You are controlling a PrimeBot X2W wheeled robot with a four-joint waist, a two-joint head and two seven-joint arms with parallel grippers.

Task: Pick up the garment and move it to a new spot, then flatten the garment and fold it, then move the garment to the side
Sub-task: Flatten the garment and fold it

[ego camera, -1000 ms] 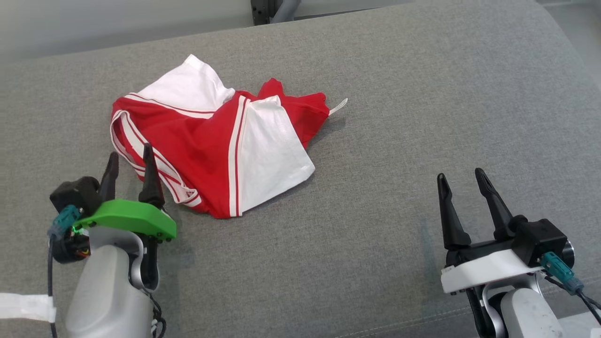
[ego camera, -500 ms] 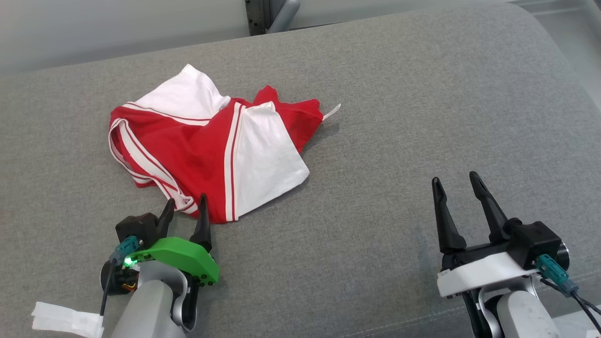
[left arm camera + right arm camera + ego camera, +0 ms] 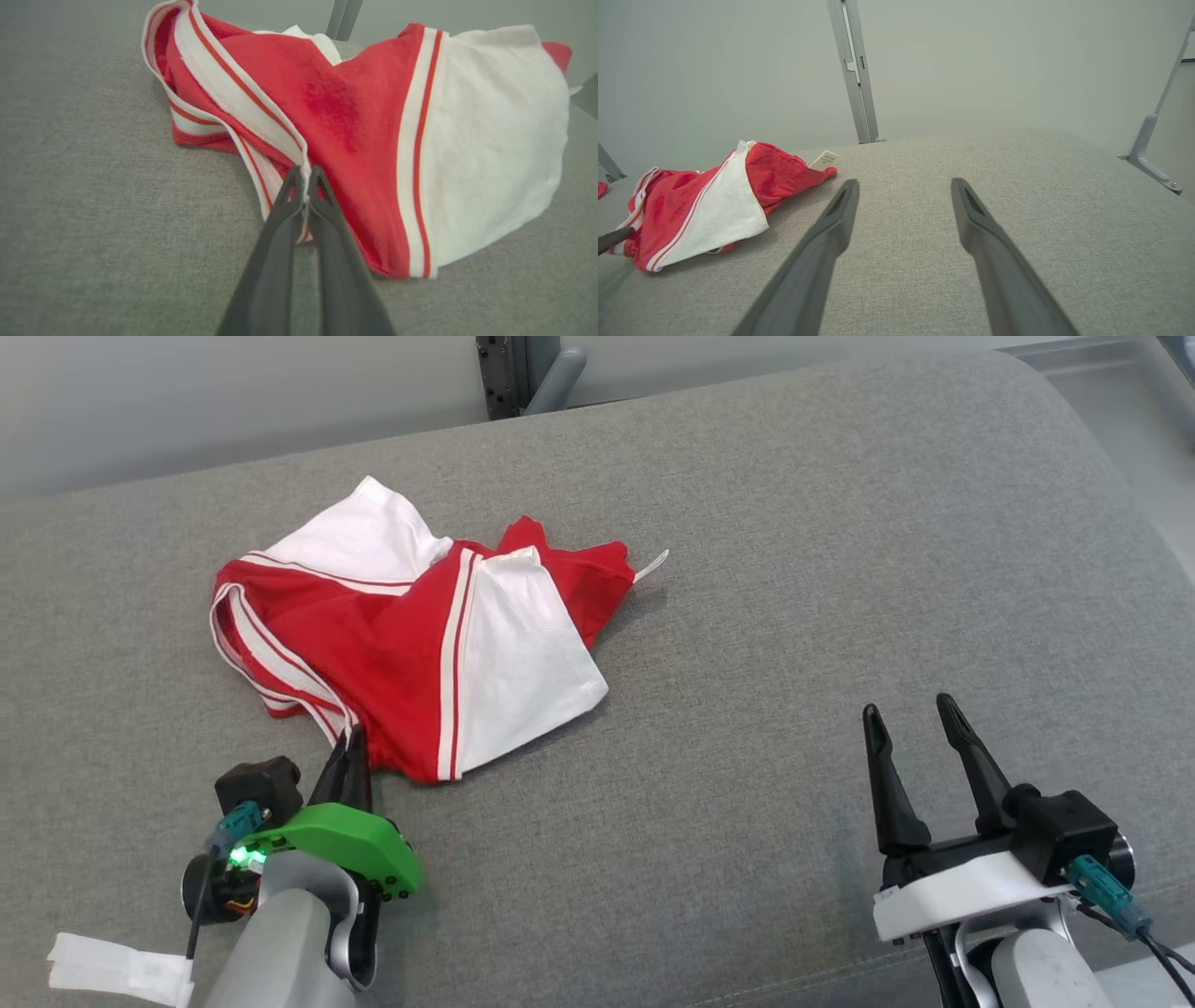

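1. Red and white cloth makes up the garment point(image 3: 411, 635), which lies crumpled in a heap on the grey cushion point(image 3: 794, 569). It has red panels, two plain white panels and striped white-and-red bands along the edges.
2. My left gripper point(image 3: 353, 747) sits at the garment's near left edge. In the left wrist view its two dark fingers are pressed together with the striped band point(image 3: 280, 135) running down between the tips. It is clamped on the garment.
3. My right gripper point(image 3: 909, 707) is well apart from the garment, off to its right and nearer to me. Its fingers are spread, there is bare cushion between them, and it holds nothing.
4. A small white tag point(image 3: 653, 563) sticks out from the garment's far right corner. In the right wrist view the tag point(image 3: 823, 160) carries a few lines of dark print, too small for me to read.
5. Near the garment's near left edge, a green cover point(image 3: 341, 840) caps my left wrist, with a small green light point(image 3: 245, 856) lit beside it.
6. Well to the garment's right, a white cover point(image 3: 962, 887) caps my right wrist.
7. A strip of white tape point(image 3: 117, 971) hangs by my left forearm, nearer to me than the garment. I cannot tell whether anything is written on it.
8. Behind the garment, past the cushion's far edge, a grey metal post point(image 3: 854, 70) stands against a pale wall.
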